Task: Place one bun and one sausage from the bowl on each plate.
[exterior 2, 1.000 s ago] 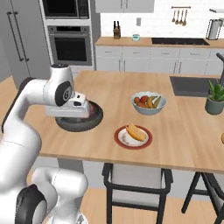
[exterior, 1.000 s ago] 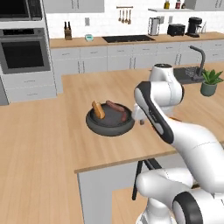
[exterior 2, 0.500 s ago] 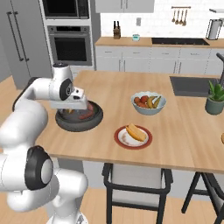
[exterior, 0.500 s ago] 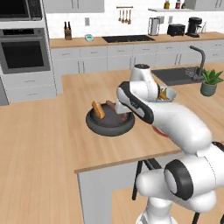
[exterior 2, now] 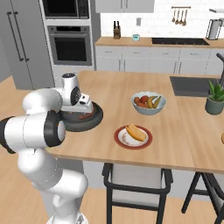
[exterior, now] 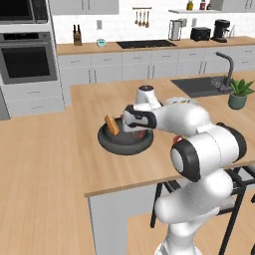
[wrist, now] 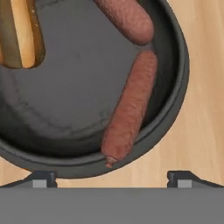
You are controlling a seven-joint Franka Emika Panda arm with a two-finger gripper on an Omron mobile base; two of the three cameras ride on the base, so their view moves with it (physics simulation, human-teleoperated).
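The dark bowl [exterior: 117,147] sits on the wooden island near its front edge. A tan bun [exterior: 111,124] leans against the bowl's left side, and shows again as the bun [wrist: 24,33] at the top left of the hand view. Two reddish-brown sausages lie in the bowl [wrist: 181,78]: one long sausage [wrist: 129,107] along the rim and a second sausage [wrist: 127,17] above it. My gripper [wrist: 111,179] hangs open just above the bowl, fingertips wide apart and holding nothing. The red-rimmed plate [exterior 2: 127,141] carries one bun [exterior 2: 136,132].
A pale fruit bowl [exterior 2: 148,103] stands behind the red-rimmed plate. A sink [exterior: 199,85] and a potted plant [exterior: 239,93] are at the island's right end. A tan disc [exterior 2: 222,138] peeks in at the right edge. Stools stand under the island's front.
The arm has swung left from beside the bowl, bringing the hand over the bowl's inside. The food in the bowl and on the plate has not moved.
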